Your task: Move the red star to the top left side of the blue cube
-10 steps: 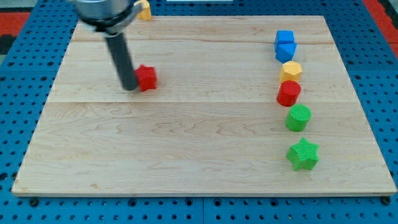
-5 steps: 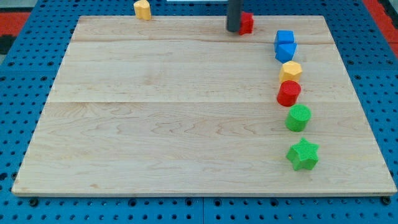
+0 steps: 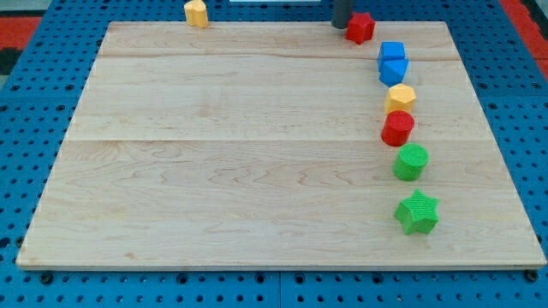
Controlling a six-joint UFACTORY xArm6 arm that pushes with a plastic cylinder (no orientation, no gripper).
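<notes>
The red star (image 3: 360, 27) lies at the board's top edge, up and to the left of the blue cube (image 3: 393, 62), with a small gap between them. My tip (image 3: 342, 25) rests against the red star's left side, at the view's top. Only the rod's lower end shows; the rest is cut off by the frame.
Below the blue cube runs a column at the view's right: a yellow hexagonal block (image 3: 400, 97), a red cylinder (image 3: 397, 128), a green cylinder (image 3: 411, 162) and a green star (image 3: 417, 212). A yellow block (image 3: 196, 12) sits at the top edge, left of centre. The wooden board (image 3: 214, 171) lies on blue pegboard.
My tip has pushed the red star from the board's upper left, rightward and up to the top edge, then a little further right toward the blue cube.
</notes>
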